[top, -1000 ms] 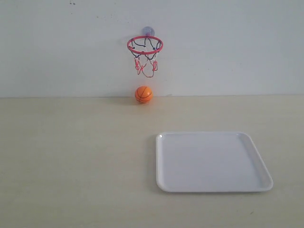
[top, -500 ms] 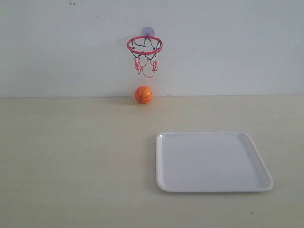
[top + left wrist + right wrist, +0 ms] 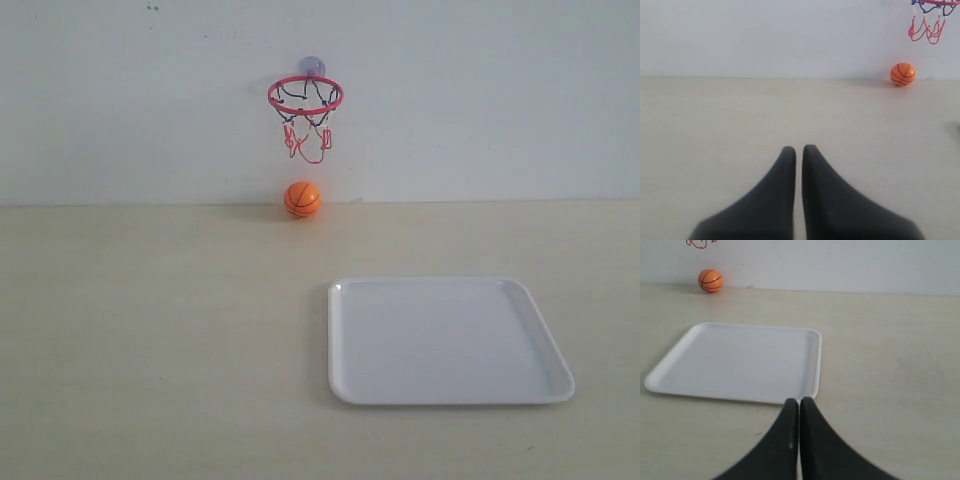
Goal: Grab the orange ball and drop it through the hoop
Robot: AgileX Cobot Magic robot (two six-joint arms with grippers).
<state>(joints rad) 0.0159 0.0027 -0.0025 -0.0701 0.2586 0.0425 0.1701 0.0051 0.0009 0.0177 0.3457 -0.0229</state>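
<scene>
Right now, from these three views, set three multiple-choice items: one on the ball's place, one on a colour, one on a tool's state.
1. The orange ball lies: A inside the ring; B on the table below the hoop; C in a tool.
2. The hoop's ring is: A red; B green; C yellow.
3. The left tool is: A wide open; B shut, empty; C gripping the ball.
Answers: B, it rests under the hoop; A, the ring shows red; B, its fingers meet, nothing between.
</scene>
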